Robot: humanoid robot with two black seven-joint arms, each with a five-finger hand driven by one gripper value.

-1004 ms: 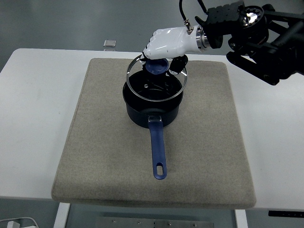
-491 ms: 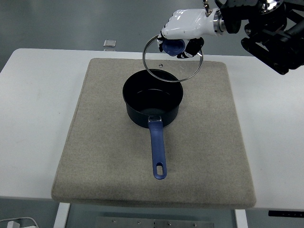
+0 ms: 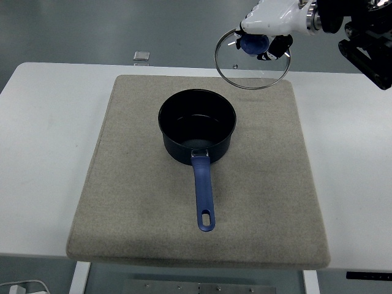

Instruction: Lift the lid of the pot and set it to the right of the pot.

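1. Even, bright overhead light covers the white table [image 3: 49, 122]; nothing is dim.
2. The pot [image 3: 197, 125] casts only a soft, faint shadow on the mat [image 3: 122, 184] close around its base.
3. Pale glints show inside the pot's dark bottom.
4. Focus is sharp throughout, with no visible motion blur.

I see a dark navy pot [image 3: 197, 125] with a blue handle, a clear lid [image 3: 252, 60] with a blue knob, a white right hand [image 3: 272, 19], a beige mat [image 3: 122, 184], a white table [image 3: 43, 135].
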